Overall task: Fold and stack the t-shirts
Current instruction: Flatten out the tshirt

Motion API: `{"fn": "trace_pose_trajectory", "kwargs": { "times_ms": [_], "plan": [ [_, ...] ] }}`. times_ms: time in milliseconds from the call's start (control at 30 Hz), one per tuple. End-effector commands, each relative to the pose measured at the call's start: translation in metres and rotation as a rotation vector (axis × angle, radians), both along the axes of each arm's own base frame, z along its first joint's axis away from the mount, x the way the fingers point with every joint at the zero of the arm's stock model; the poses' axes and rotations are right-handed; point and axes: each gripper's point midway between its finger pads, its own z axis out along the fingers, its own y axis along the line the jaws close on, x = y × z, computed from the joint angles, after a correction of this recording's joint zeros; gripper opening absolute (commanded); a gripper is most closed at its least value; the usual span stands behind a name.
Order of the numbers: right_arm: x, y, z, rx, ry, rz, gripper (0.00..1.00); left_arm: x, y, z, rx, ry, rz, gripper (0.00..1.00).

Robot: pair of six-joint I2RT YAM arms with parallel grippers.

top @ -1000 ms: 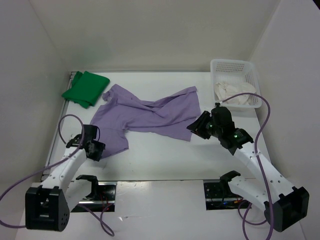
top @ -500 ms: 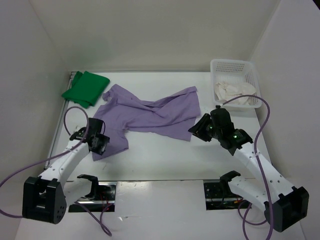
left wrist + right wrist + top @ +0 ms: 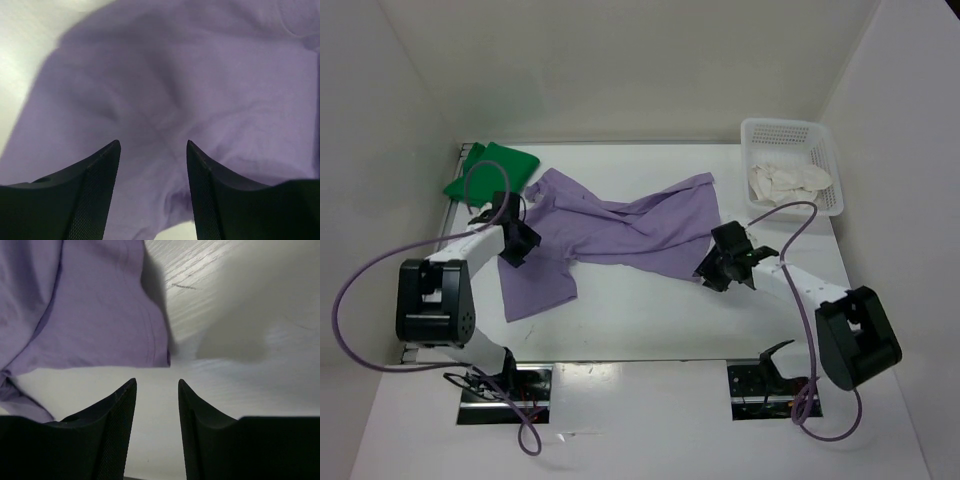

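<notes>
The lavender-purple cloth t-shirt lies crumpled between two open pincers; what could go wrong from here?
The right pincer sits over bare white table, just short of the hem corner of the lavender-purple cloth t-shirt; closing here may catch nothing. The left pincer hovers over wrinkled cloth and may pinch several layers, bunching the fold.

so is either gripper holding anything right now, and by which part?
Nothing held: left gripper open over the lavender-purple cloth t-shirt; right gripper open near its hem corner.

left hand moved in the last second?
Yes. The left hand moved up the view toward the green shirt, and is now over the purple shirt's left side.
</notes>
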Motion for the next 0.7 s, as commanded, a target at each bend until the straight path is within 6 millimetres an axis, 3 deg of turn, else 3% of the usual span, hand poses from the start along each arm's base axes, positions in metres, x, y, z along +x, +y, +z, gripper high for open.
{"fn": "trace_pose_trajectory", "kwargs": {
  "times_ms": [0, 133, 167, 233, 333, 400, 433, 500, 533, 600, 667],
  "plan": [
    [0.029, -0.001, -0.002, -0.011, -0.076, -0.071, 0.45, 0.039, -0.023, 0.008, 0.016, -0.084, -0.147, 0.63],
    [0.041, 0.000, -0.019, -0.054, -0.033, -0.082, 0.45, 0.056, -0.057, -0.016, -0.021, -0.037, -0.233, 0.63],
    [0.042, 0.003, -0.026, -0.052, -0.012, -0.075, 0.45, 0.063, -0.062, -0.013, -0.021, -0.045, -0.244, 0.63],
    [0.048, 0.008, -0.026, -0.032, -0.029, -0.069, 0.45, 0.069, -0.074, -0.023, -0.030, -0.032, -0.274, 0.63],
    [0.057, 0.009, -0.032, -0.049, -0.021, -0.076, 0.33, 0.080, -0.094, -0.034, -0.043, -0.017, -0.319, 0.63],
    [0.062, -0.001, -0.042, -0.068, 0.002, -0.109, 0.17, 0.082, -0.114, -0.041, -0.053, -0.005, -0.364, 0.63],
    [0.073, -0.003, -0.034, -0.068, -0.026, -0.126, 0.13, 0.081, -0.123, -0.051, -0.069, 0.016, -0.372, 0.63],
    [0.084, -0.018, -0.029, -0.102, -0.043, -0.177, 0.02, 0.089, -0.150, -0.047, -0.092, -0.008, -0.405, 0.63],
    [0.096, -0.021, -0.014, -0.098, -0.080, -0.198, 0.00, 0.091, -0.158, -0.050, -0.097, -0.005, -0.413, 0.63],
    [0.110, -0.043, -0.002, -0.110, -0.109, -0.245, 0.00, 0.107, -0.184, -0.041, -0.116, -0.044, -0.445, 0.63],
    [0.122, -0.062, 0.007, -0.124, -0.127, -0.273, 0.00, 0.120, -0.195, -0.031, -0.127, -0.064, -0.460, 0.63]
  ]
}}
